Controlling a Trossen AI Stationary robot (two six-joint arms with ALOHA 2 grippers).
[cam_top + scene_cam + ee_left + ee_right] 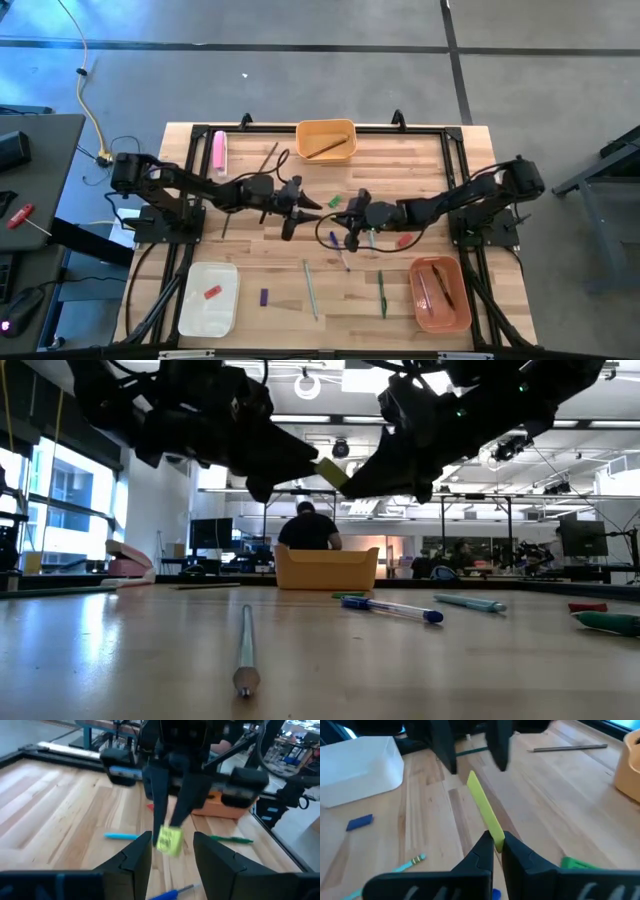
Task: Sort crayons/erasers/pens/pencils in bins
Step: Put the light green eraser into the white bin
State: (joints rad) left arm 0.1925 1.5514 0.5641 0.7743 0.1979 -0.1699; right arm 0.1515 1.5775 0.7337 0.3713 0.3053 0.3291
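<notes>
1. The right gripper (494,846) pinches a yellow eraser (485,811) above the middle of the table (250,265)
2. The left gripper (172,851) faces it, fingers apart on each side of the eraser's tip

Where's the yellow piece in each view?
High: hidden between the two grippers at table centre.
Low: yellow piece in the air between left gripper and right gripper.
Left wrist, between open fingers.
Right wrist, pinched by the shut gripper.
Shared landmark: yellow-orange bin.
</notes>
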